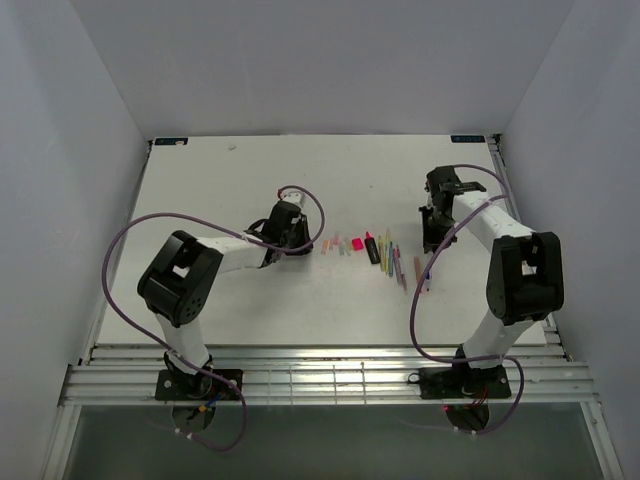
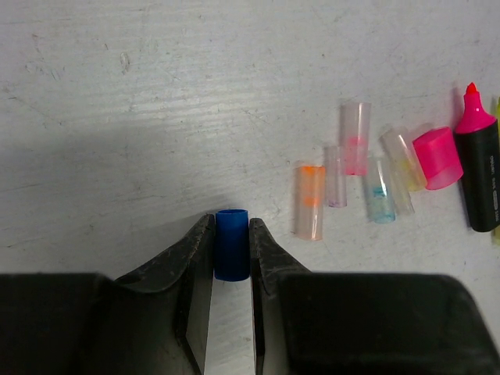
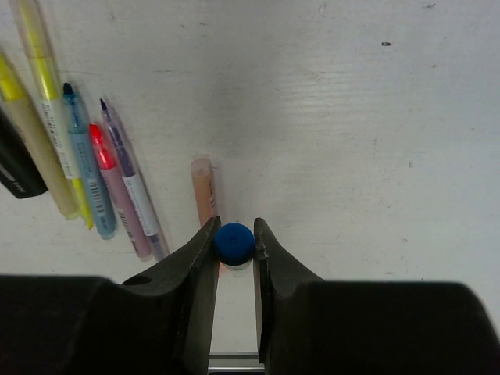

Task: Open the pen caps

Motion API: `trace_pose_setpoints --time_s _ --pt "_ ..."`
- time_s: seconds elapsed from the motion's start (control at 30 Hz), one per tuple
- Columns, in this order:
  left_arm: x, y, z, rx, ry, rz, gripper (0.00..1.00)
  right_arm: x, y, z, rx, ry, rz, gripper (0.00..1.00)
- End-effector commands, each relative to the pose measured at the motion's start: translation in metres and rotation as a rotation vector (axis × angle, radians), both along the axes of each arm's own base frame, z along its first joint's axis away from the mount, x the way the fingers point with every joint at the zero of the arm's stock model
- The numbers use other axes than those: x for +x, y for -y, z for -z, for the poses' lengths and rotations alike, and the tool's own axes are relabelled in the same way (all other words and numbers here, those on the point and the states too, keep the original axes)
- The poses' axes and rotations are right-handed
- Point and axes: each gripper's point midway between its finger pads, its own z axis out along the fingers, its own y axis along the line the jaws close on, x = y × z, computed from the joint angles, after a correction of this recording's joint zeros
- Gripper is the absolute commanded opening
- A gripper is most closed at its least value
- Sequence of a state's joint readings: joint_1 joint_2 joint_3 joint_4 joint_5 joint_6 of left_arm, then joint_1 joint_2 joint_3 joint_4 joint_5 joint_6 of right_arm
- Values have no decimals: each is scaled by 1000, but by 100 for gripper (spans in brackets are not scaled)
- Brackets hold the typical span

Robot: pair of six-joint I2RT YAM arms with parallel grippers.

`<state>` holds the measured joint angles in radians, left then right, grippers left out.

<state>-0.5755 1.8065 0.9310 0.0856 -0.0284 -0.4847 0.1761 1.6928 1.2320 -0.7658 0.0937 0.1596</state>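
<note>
My left gripper [image 2: 232, 223] is shut on a short blue pen cap [image 2: 232, 250], held just above the white table. To its right lie several loose pen caps: an orange one [image 2: 309, 201], a pink-tinted one [image 2: 355, 138] and a solid pink highlighter cap [image 2: 437, 158]. My right gripper [image 3: 234, 230] is shut on the round blue end of a pen [image 3: 234, 242], seen end-on, with its barrel hidden. In the top view the left gripper [image 1: 290, 228] is left of the caps [image 1: 338, 245] and the right gripper [image 1: 432, 235] is right of the pens [image 1: 395, 262].
Uncapped pens lie in a row left of my right gripper: yellow [image 3: 39, 94], light blue [image 3: 87, 164], red-tipped [image 3: 117, 195], purple-tipped [image 3: 133, 195]. A peach pen [image 3: 203, 187] lies just ahead of the fingers. A black highlighter with a pink tip [image 2: 480, 172] lies beside the caps.
</note>
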Motion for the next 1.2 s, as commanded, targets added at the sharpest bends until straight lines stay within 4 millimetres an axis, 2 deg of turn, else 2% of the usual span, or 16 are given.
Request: trace_pose_setpoints --time_s 0.0,0.1,0.33,0.63,0.77,0.97,1.17 --pt "15 3 -16 -1 53 -8 0 -5 13 12 -56 -25 -10 8" --pt "17 6 -12 -5 43 -4 4 -4 13 17 -58 -26 -10 8" --pt "18 5 -3 -9 16 -24 12 -3 10 44 -51 -62 -14 8" --pt "16 -1 2 -8 5 -46 25 -1 4 65 -15 -69 -21 21" --pt "14 -5 3 -4 1 -62 31 -1 2 71 -6 -61 -23 30" --pt "12 -8 3 -14 1 -78 39 1 -4 70 27 -41 -31 50" --pt "12 -9 -4 -27 15 -85 42 4 -3 65 22 -22 -31 56"
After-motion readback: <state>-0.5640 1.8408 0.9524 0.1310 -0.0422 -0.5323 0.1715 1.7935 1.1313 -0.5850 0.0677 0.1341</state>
